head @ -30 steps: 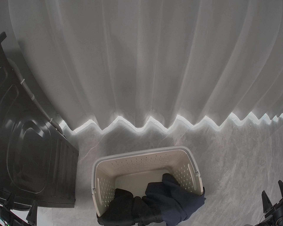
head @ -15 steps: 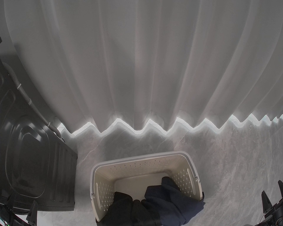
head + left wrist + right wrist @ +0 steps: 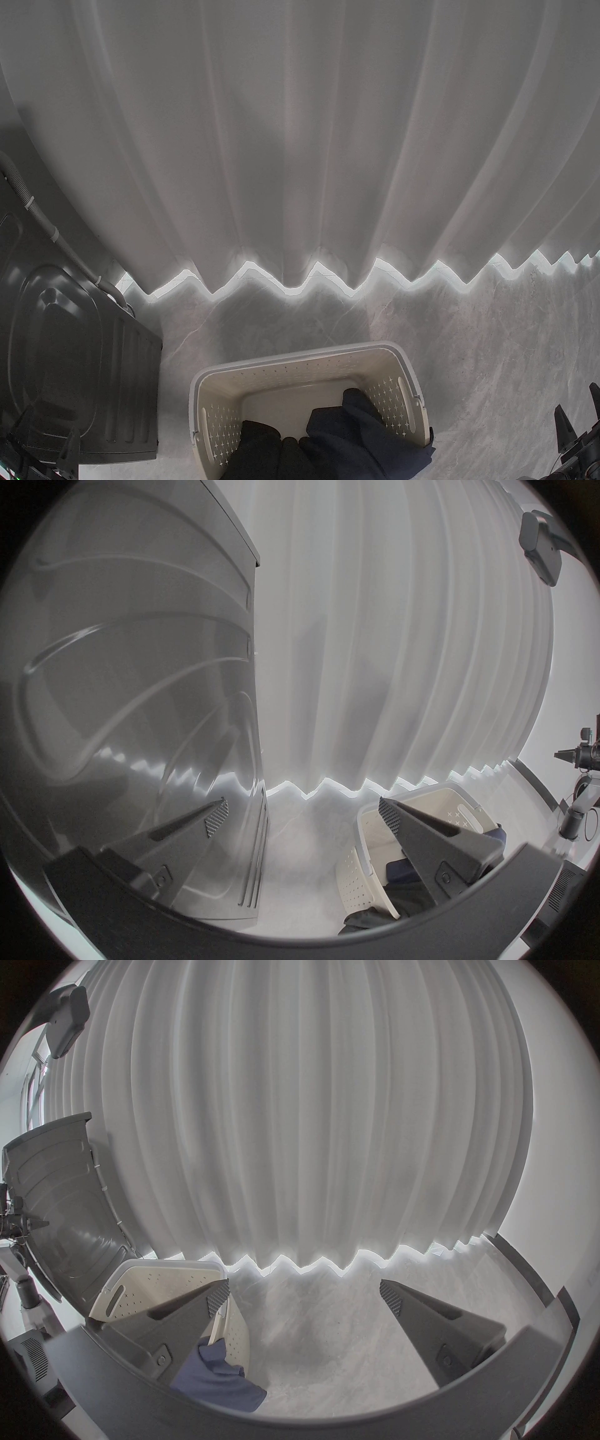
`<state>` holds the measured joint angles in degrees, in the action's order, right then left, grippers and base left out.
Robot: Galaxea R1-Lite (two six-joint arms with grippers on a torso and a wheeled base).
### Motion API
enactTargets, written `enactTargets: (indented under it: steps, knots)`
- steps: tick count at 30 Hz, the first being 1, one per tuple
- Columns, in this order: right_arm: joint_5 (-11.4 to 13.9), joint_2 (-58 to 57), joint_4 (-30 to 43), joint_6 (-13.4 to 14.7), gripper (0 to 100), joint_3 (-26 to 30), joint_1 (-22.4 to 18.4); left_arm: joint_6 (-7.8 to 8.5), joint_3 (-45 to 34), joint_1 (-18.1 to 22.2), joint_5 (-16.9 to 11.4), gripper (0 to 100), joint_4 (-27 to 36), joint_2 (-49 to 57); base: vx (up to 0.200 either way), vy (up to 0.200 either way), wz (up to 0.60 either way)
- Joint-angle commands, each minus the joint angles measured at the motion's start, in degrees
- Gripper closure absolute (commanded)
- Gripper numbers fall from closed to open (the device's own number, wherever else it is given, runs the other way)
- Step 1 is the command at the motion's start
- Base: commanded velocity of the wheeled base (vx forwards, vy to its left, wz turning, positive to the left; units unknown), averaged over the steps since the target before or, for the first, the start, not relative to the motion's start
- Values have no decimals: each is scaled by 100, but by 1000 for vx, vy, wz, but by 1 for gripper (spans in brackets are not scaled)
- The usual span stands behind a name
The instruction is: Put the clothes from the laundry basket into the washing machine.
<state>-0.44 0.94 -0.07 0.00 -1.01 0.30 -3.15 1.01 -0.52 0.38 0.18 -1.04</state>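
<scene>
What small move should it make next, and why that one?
Probably lower the right arm toward the navy garment. That garment hangs over the laundry basket rim on the right arm's side, so it is the nearest piece, and the right arm's jaws stand open and empty. The black garment also hangs over the rim, on the left side.

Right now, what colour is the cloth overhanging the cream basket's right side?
Navy blue cloth; clearest in right wrist view.
</scene>
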Motion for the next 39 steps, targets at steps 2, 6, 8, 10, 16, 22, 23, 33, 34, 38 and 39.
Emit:
enactTargets:
  steps: [2,6,8,10,16,22,23,33,34,38,39]
  knots:
    - [0,-94,-1,0,0,101,5,-2,-92,0,-3,0,-1,86,0,0,0]
    - [0,-94,-1,0,0,101,5,-2,-92,0,-3,0,-1,86,150,0,0]
    - [0,-94,-1,0,0,101,5,-2,-92,0,6,0,-1,86,200,0,0]
    - [0,-94,-1,0,0,101,5,-11,-92,0,6,0,-1,86,100,0,0]
    - [0,-94,-1,0,0,101,5,-11,-92,0,6,0,-1,86,0,0,0]
    - [0,-94,-1,0,0,101,5,-11,-92,0,6,0,-1,86,0,0,0]
    - [0,-94,-1,0,0,101,5,-11,-92,0,6,0,-1,86,0,0,0]
    - [0,-94,-1,0,0,101,5,-11,-92,0,6,0,-1,86,0,0,0]
    - [0,-94,-1,0,0,101,5,-11,-92,0,6,0,-1,86,0,0,0]
    - [0,-94,-1,0,0,101,5,-2,-92,0,6,0,-1,86,0,0,0]
    - [0,-94,-1,0,0,101,5,-2,-92,0,-3,0,-1,86,0,0,0]
